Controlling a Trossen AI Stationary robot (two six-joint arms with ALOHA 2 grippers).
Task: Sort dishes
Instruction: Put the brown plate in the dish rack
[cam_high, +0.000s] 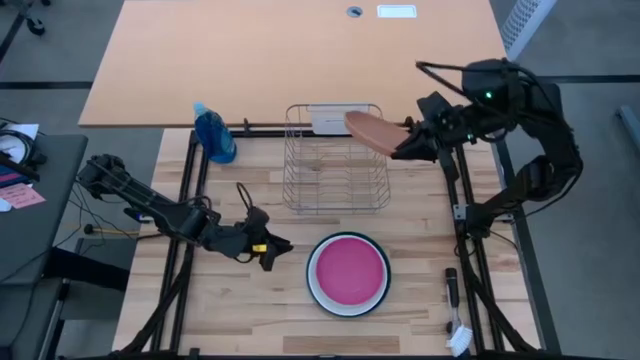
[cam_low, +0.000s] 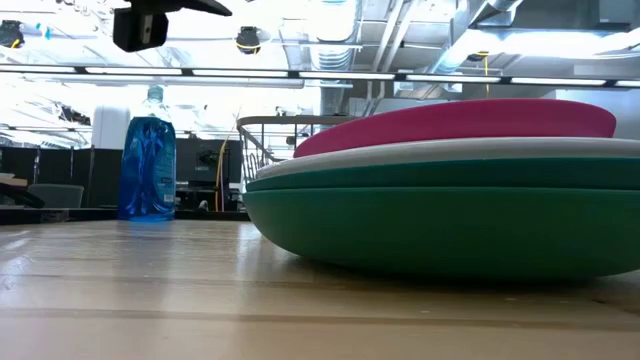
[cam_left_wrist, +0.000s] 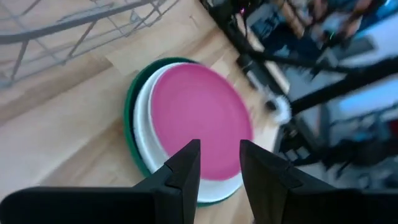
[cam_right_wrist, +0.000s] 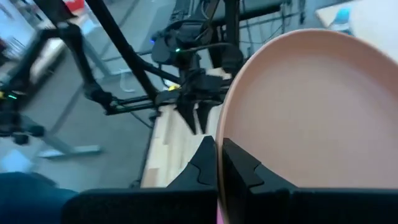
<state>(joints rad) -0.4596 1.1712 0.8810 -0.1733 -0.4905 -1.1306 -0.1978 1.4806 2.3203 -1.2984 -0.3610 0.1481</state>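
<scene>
While the right end effector (cam_high: 408, 143) hangs over the right rear corner of the wire dish rack (cam_high: 336, 160), its two fingers are pinched tight on the rim of the salmon-orange plate (cam_high: 374, 131), which it carries above the rack, clear of the wires and tilted. In the right wrist view that plate (cam_right_wrist: 311, 112) fills much of the right half of the frame, its edge running down between the dark fingers (cam_right_wrist: 205, 163).

The other dishes sit stacked on the table (cam_high: 240, 310) in front of the rack: the magenta-pink plate (cam_high: 348, 271) on top, a white plate (cam_low: 440, 152) under it, and the dark green plate (cam_low: 450, 225) at the bottom, resting on the wood. Whether another plate lies between them cannot be told.

The left end effector (cam_high: 278, 249) hangs well above the table just left of the stack, pointing toward it. Its fingers (cam_left_wrist: 186, 169) stand apart with a narrow gap between them and hold nothing; the pink plate shows beyond them.

A blue dish-soap bottle (cam_high: 214, 133) stands upright at the table's rear, left of the rack.
</scene>
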